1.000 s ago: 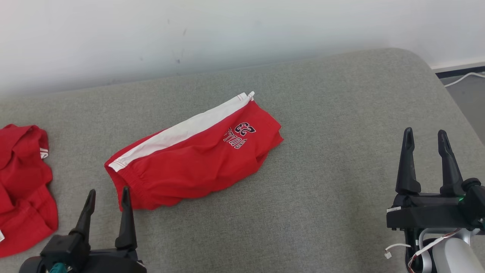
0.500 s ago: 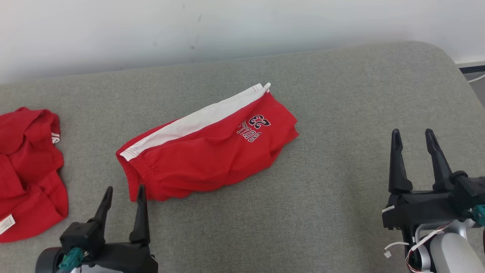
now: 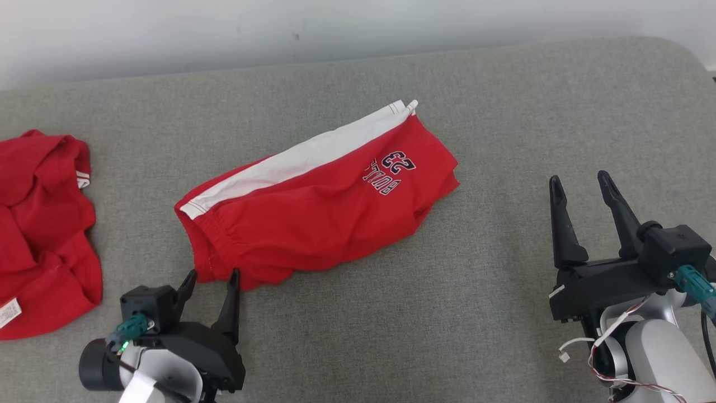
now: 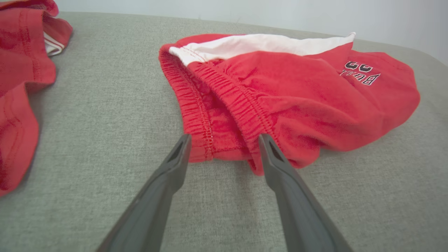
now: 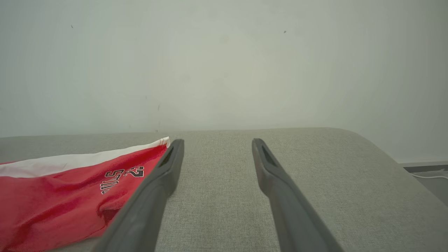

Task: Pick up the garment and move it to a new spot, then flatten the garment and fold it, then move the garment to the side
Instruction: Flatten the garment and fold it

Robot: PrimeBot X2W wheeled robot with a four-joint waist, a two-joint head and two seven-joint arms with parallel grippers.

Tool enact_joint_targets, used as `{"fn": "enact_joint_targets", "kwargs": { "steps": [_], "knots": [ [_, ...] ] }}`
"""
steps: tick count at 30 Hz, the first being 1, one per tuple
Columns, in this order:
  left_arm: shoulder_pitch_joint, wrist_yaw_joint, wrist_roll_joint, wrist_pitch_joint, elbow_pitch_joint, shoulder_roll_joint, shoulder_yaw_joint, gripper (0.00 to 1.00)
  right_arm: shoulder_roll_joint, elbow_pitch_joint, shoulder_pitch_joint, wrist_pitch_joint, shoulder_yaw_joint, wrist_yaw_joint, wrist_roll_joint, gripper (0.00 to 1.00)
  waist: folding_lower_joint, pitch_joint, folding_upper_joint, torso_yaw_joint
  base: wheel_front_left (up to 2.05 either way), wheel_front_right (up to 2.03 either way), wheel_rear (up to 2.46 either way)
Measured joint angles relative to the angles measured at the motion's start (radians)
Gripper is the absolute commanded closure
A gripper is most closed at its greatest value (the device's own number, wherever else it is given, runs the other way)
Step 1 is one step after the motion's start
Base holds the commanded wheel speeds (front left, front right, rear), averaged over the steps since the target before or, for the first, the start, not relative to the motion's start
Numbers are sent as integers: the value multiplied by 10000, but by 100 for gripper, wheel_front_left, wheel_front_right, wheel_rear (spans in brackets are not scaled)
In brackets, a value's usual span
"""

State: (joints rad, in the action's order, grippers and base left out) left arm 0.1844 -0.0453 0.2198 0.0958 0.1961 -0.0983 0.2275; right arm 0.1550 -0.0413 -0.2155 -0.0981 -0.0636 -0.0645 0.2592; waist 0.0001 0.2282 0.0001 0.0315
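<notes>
Red shorts (image 3: 319, 207): lying on the grey cushion (image 3: 503, 112).
My left gripper (image 3: 213, 273): gaping just at their waistband.
My right gripper (image 3: 578, 177): hanging open, well apart from the shorts.

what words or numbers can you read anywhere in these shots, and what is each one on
"BULLS": dark, white-edged letters on the red shorts with the white side stripe, upside down in the head view.
"23": number just above that word in the head view, on the same shorts.
White tag on the crumpled red garment at the left: print too small to read.
</notes>
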Motion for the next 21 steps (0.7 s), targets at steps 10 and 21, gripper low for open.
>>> {"fn": "enact_joint_targets", "kwargs": {
  "steps": [10,21],
  "knots": [
    [378,201,52,723,543,-48,161,0,4,-125,-206,190,13,29,0,0,-1,361,0,-104,0,0,0],
    [717,470,73,970,736,-12,418,100,61,-355,-469,378,-104,123,0,0,0,449,0,-27,0,0,0]
  ]
}}
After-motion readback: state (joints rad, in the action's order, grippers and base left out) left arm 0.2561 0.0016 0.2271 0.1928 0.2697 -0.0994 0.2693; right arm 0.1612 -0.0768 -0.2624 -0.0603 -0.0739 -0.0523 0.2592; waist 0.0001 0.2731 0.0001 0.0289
